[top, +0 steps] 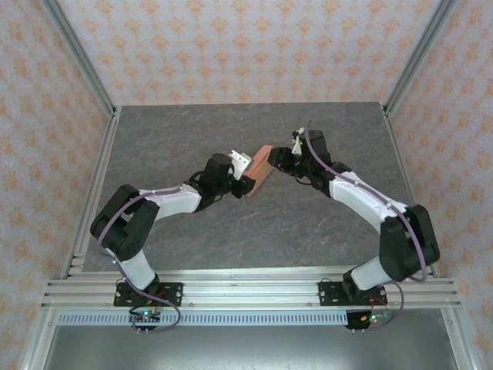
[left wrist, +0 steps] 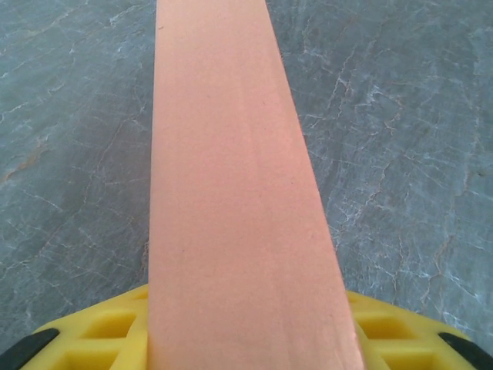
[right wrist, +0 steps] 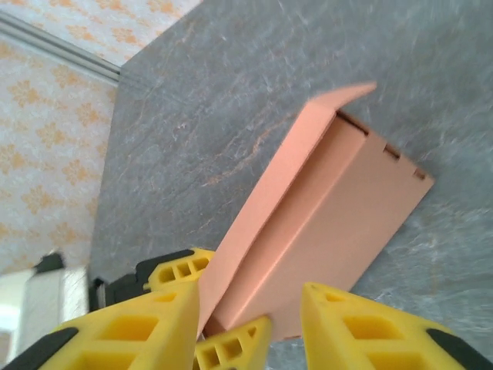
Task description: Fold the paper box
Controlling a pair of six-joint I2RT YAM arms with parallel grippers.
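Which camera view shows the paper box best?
The right wrist view. There the paper box appears nearly whole, with its long sides, one raised flap and the tab slots along the far edge. The left wrist view gives one plain orange face, very close. The top external view gives it small and tilted, in mid-scene.

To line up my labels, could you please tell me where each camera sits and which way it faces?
Top external: above and behind the bases, looking down at the table, left arm, right arm and paper box.
Left wrist: on the left arm, looking along the box over its own fingers.
Right wrist: on the right arm, facing the box between its own fingers.
All share the box.
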